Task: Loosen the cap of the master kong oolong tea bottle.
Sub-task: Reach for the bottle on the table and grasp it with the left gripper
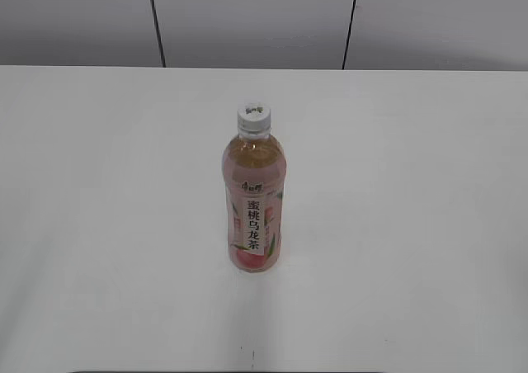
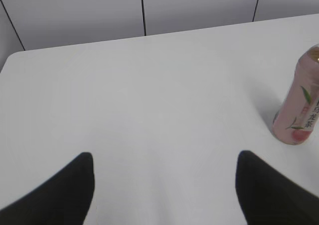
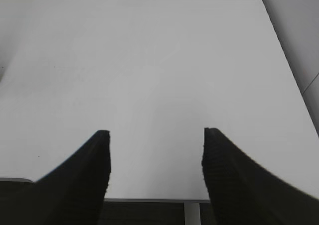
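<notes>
The master kong oolong tea bottle stands upright in the middle of the white table, pink peach label with a white strip of black characters facing the camera. Its white ribbed cap sits on top. The left wrist view catches the bottle's lower part at the far right edge, well right of my left gripper, which is open over bare table. My right gripper is open too, near the table's front edge, with nothing between its fingers. Neither arm shows in the exterior view.
The white table runs back to a grey panelled wall. In the right wrist view the table's front edge lies just under the fingers, and its right edge runs along a grey wall.
</notes>
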